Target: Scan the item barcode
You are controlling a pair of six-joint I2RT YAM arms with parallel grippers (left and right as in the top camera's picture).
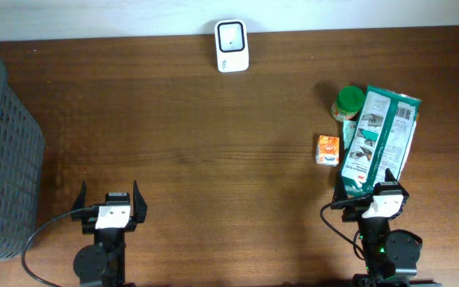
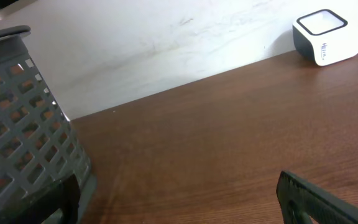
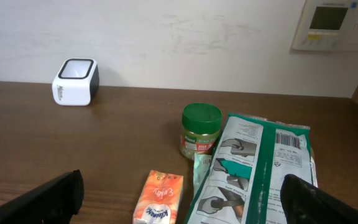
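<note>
Scanner (image 1: 232, 45) far back, basket (image 1: 2, 159) left, pouch (image 1: 381, 143) right

Cropped by the overhead view's left edge: the grey basket (image 1: 2, 159), its far side out of frame; also cut at left and bottom in the left wrist view. Only dark ends of the left fingers (image 2: 328, 202) showing along that view's lower edge. Likewise the right fingers (image 3: 334, 199), cut off at both bottom corners. Sliced by the same bottom edge: the green-and-white packet (image 3: 253, 174) and the orange carton (image 3: 160, 202). Too small to read: the barcode (image 3: 289, 140) on the packet and the print on the scanner (image 2: 325, 37). Partly hidden behind the packet: the label of the jar (image 3: 201, 130). Clipped at top and right: the wall panel (image 3: 331, 25).
</note>
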